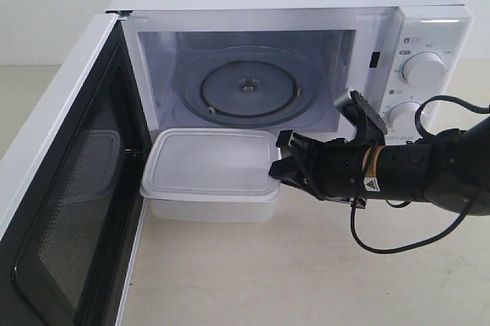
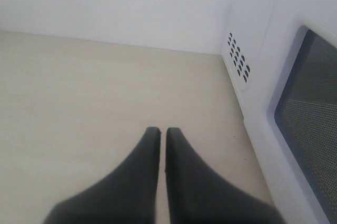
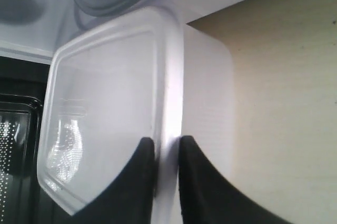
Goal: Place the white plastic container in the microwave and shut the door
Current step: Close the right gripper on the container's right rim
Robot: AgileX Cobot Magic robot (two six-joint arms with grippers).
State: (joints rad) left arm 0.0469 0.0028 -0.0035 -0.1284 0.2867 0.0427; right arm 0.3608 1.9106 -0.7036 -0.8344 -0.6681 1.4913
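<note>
- The white plastic container [image 1: 207,169] sits at lower centre of the exterior view, just in front of the microwave [image 1: 429,27] and its open cavity.
- The right gripper [image 1: 280,159] pinches the container's right rim.
- The door [image 1: 53,188] stands wide open at left.
- The left gripper [image 2: 162,131] is closed to a sliver and empty, above the desk [image 2: 79,103].

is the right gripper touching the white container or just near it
Touching. The right wrist view shows the right gripper with its fingers pressed on either side of the white plastic container's lid rim, no gap.
</note>
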